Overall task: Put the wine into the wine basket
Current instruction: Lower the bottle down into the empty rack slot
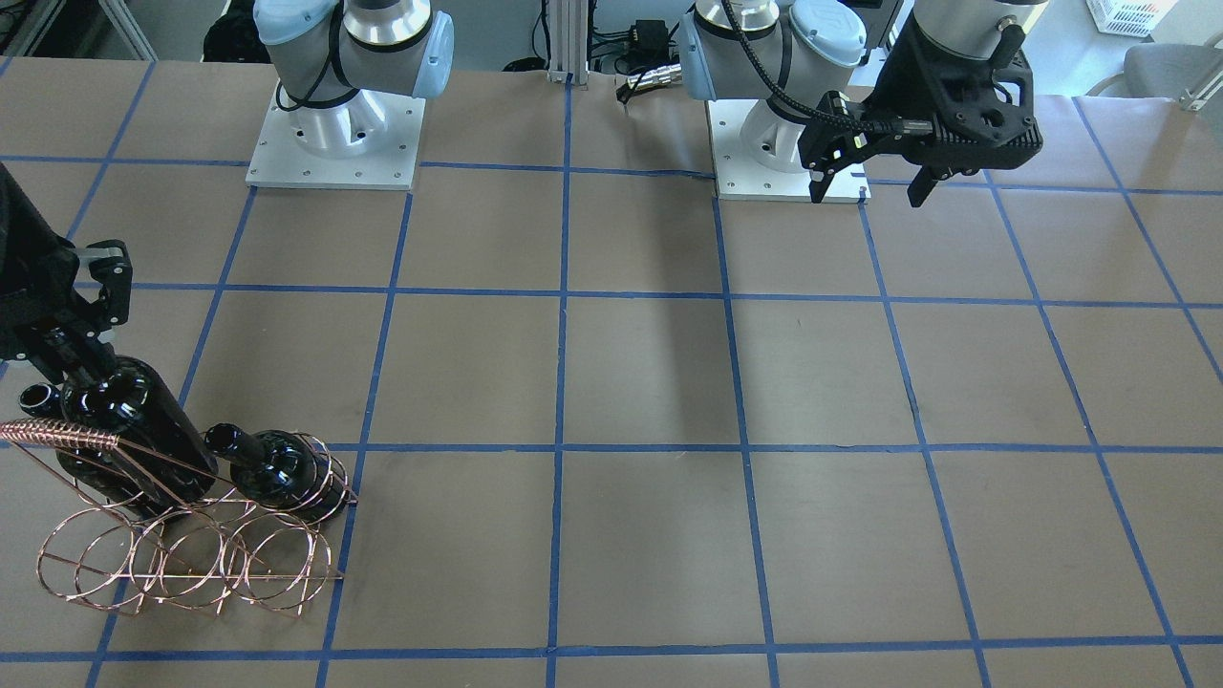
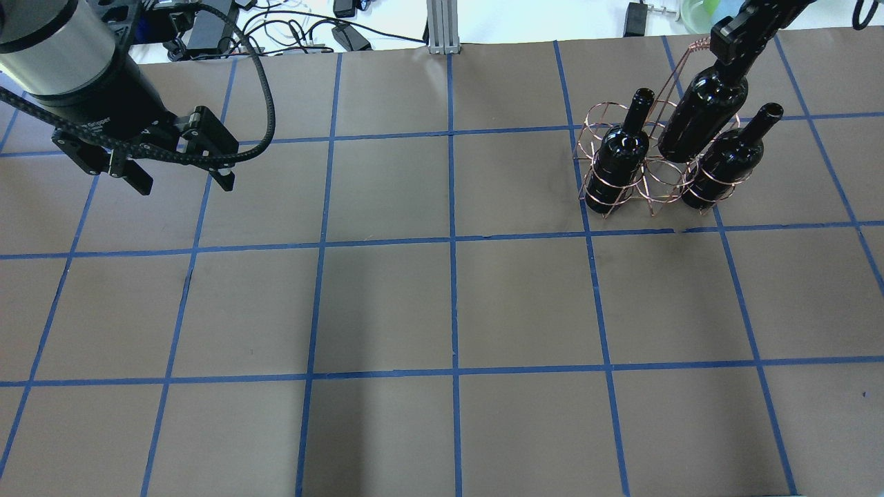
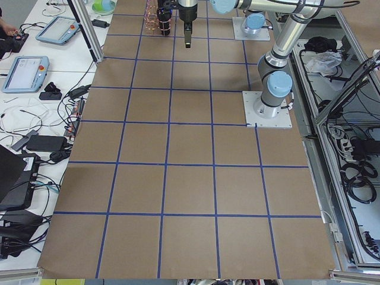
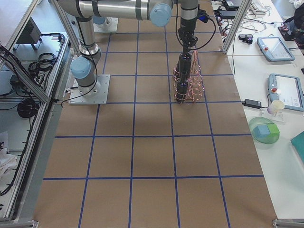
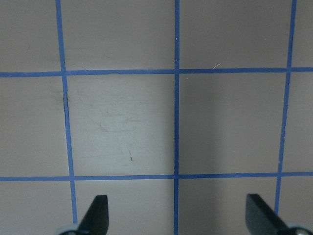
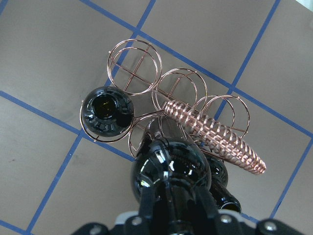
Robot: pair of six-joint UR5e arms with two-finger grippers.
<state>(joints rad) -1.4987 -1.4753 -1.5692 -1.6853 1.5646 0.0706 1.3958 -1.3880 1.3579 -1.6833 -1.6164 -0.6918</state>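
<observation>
My right gripper (image 2: pixel 733 50) is shut on the neck of a glossy dark wine bottle (image 2: pixel 701 114) and holds it tilted over the middle of the copper wire wine basket (image 2: pixel 599 119). The bottle's base is still above the middle hoops. Two more dark bottles stand in the basket, one to its left (image 2: pixel 621 160) and one to its right (image 2: pixel 725 162). The right wrist view shows the held bottle's shoulder (image 6: pixel 171 164), the coiled handle (image 6: pixel 215 138) and a seated bottle (image 6: pixel 105 112). My left gripper (image 2: pixel 181 181) is open and empty, far off over the table.
The basket (image 1: pixel 191 564) stands near the table's edge on my right. Blue tape lines grid the brown table (image 2: pixel 449 310). The arm bases (image 1: pixel 334 143) stand at the robot's side. Cables and devices lie beyond the far edge (image 2: pixel 290 34).
</observation>
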